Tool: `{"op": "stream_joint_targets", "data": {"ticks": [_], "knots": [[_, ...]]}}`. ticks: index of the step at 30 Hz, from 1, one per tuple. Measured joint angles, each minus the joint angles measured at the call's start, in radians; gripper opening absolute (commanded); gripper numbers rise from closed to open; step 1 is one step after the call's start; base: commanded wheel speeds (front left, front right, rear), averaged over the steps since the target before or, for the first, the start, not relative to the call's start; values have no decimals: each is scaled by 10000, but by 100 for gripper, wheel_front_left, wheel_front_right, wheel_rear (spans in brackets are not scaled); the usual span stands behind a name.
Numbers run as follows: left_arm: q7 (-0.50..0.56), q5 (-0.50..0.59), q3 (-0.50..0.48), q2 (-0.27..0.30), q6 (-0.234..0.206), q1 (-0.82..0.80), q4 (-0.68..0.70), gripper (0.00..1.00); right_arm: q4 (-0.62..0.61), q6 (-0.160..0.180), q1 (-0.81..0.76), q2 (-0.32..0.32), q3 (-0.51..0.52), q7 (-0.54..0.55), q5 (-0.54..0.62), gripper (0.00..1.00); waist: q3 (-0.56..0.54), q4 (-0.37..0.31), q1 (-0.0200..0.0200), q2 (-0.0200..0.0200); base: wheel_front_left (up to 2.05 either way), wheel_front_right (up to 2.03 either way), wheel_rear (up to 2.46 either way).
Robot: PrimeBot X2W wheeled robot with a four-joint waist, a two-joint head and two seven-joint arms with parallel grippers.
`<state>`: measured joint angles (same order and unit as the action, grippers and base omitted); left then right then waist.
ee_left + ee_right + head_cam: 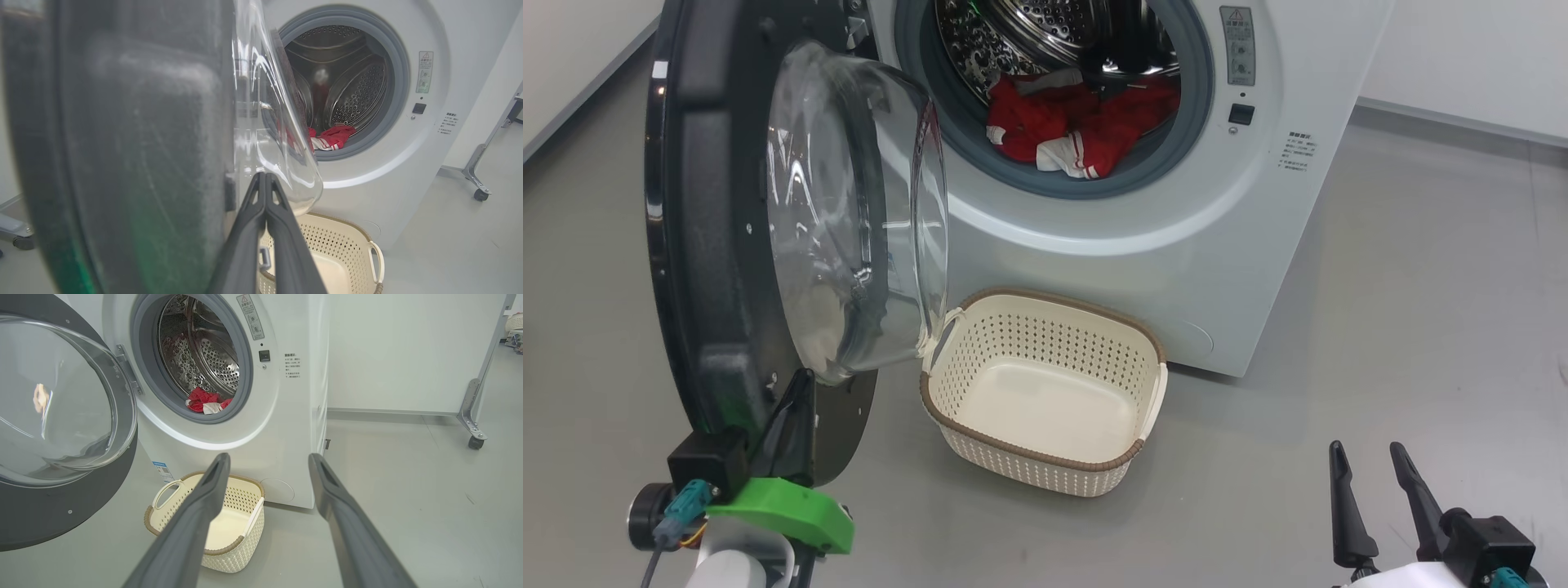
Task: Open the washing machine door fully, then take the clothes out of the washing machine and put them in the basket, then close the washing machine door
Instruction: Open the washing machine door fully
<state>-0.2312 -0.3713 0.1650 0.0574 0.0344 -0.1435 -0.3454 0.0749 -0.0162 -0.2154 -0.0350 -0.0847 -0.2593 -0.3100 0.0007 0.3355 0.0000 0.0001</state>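
The washing machine door [707, 245] stands swung out to the left, its clear glass bowl [858, 204] facing the white washing machine [1258, 245]. The clothes [1078, 131], red with white panels, lie in the steel drum's front. The empty cream basket [1013, 447] sits on the floor below the opening. My left gripper [802, 384] is shut on nothing, its tips against the door's lower inner rim; the left wrist view shows the closed fingers [264, 179] just under the glass [282, 147]. My right gripper [1366, 447] hangs open at the lower right, apart from everything; its fingers [216, 477] frame the machine's lower corner.
Grey floor [1421, 327] spreads right of the machine. A metal frame leg with a castor [474, 433] stands at the far right by the white wall. The door [61, 514] reaches out over the floor left of the basket.
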Motion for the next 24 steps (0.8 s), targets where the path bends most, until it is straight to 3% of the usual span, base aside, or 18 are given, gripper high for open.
{"op": "stream_joint_targets", "data": {"ticks": [24], "knots": [[-163, -709, -1737, 780, -297, -136, 142, 0, -240, 12, 396, -92, -40, 0, 407, 100, 1457, 83, 0, 0, 0, 0, 0]]}}
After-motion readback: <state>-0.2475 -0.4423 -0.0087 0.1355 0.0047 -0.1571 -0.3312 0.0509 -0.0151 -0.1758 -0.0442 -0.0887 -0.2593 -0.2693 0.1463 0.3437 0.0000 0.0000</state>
